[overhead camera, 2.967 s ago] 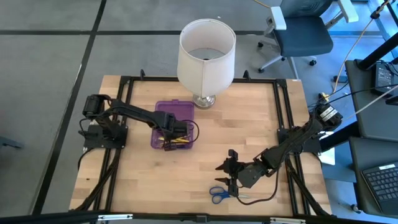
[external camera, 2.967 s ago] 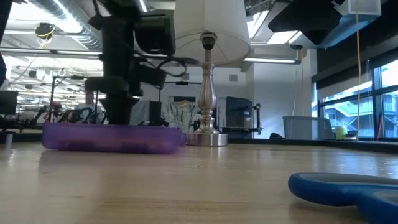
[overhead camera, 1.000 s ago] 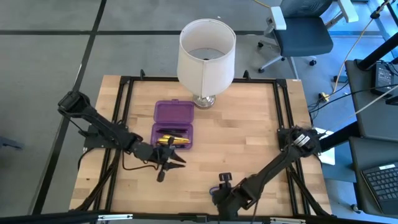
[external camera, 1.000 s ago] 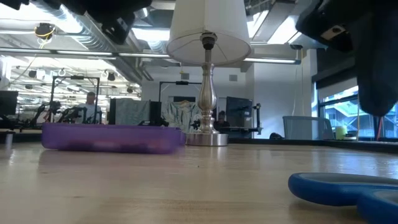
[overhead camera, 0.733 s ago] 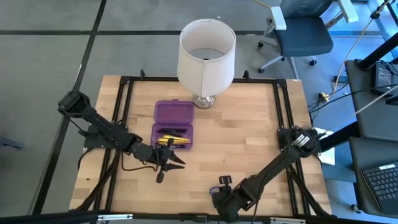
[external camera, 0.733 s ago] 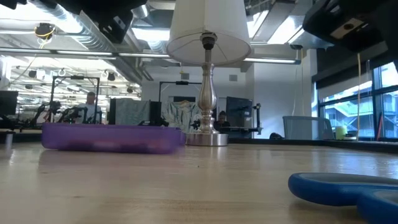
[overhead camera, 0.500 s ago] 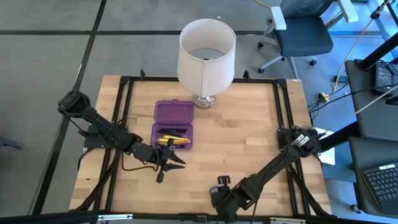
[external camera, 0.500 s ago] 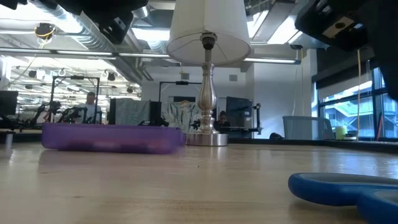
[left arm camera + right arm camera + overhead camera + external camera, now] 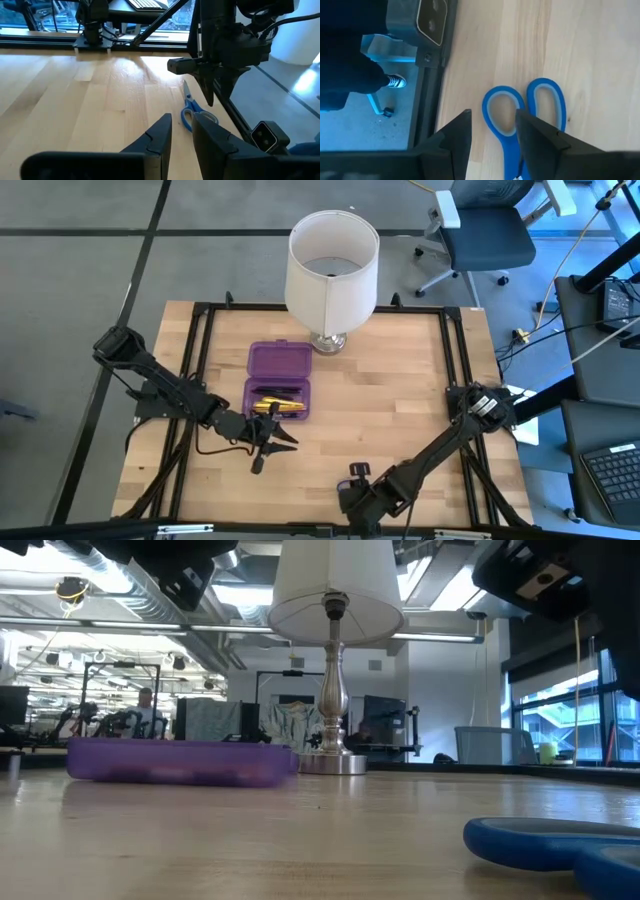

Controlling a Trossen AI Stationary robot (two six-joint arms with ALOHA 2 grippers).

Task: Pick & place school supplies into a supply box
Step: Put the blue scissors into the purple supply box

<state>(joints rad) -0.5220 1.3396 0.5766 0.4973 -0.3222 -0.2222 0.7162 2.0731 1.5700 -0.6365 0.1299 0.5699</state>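
The blue-handled scissors [image 9: 525, 117] lie flat on the wooden desk [image 9: 390, 410] close to its front edge, handle loops side by side. The right claw [image 9: 492, 131] hangs directly over them, its two dark fingers apart, one outside the nearer loop and the other over the gap between the loops; whether the fingers touch the scissors cannot be told. In the left wrist view the same scissors [image 9: 192, 109] show beneath the right arm's downward-pointing claw [image 9: 216, 92]. In the low view the blue handles [image 9: 555, 845] fill the near right corner of the desk.

Well apart from the scissors, toward the desk's middle left, sits the purple supply box [image 9: 278, 381], open, its lid [image 9: 279, 361] lying flat on the far side. Yellow and orange pencils [image 9: 277, 406] lie in its tray. In the low view the box [image 9: 180, 762] rests flat on the desk, left of the lamp's base.

The left claw [image 9: 268, 445] is near the front edge of the box, above bare desk, fingers slightly apart and holding nothing; the left wrist view shows the narrow gap between its fingers [image 9: 157, 137].

Behind the box stands a lamp with a white shade [image 9: 332, 268] on a silver base [image 9: 328, 342].
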